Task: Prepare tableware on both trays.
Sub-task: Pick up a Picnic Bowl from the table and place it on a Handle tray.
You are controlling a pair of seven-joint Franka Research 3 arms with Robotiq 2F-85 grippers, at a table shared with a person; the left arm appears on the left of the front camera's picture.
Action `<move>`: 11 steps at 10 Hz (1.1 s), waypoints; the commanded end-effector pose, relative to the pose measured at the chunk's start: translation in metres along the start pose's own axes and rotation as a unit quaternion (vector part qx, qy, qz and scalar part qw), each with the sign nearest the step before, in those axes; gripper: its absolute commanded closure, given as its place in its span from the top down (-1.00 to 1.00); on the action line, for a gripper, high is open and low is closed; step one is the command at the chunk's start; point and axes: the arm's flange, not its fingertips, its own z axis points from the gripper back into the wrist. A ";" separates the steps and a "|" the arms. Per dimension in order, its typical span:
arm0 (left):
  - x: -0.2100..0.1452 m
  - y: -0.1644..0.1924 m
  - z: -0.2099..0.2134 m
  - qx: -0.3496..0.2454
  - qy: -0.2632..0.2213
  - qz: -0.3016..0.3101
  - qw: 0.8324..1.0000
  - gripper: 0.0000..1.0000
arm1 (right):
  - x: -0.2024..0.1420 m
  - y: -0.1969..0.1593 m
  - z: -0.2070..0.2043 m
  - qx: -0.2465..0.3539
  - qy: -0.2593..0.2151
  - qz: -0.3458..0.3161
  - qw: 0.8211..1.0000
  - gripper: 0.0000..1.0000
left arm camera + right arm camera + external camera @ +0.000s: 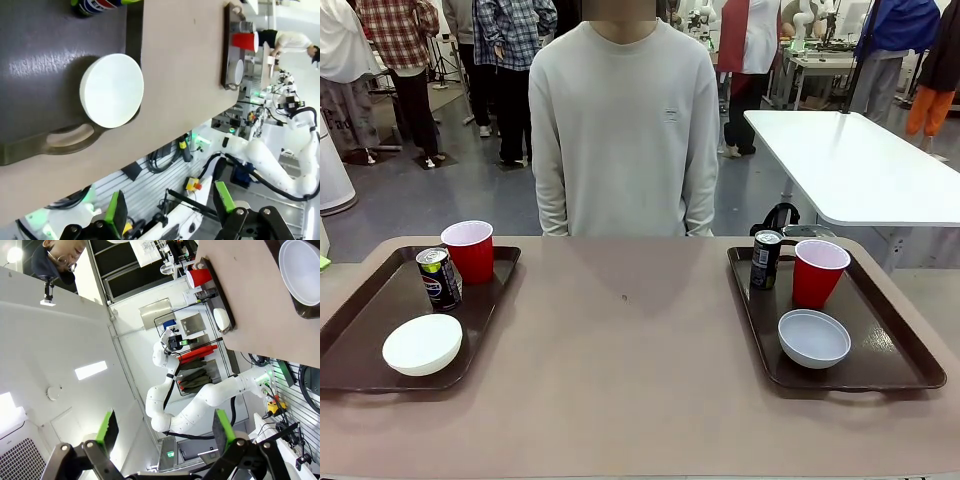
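Both the left gripper (170, 212) and right gripper (162, 432) gape empty (well back); an upright bowl (111, 90) ahead could slip when grasped.

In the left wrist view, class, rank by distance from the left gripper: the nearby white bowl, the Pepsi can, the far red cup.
1. White bowl: on the near tray, above the left gripper.
2. Pepsi can: same tray, top edge.
3. Red cup: far tray, upper right.
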 end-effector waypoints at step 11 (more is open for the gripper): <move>-0.007 -0.005 -0.004 -0.015 -0.002 -0.009 1.000 0.83 | -0.001 0.001 -0.003 0.010 0.004 0.006 1.000 1.00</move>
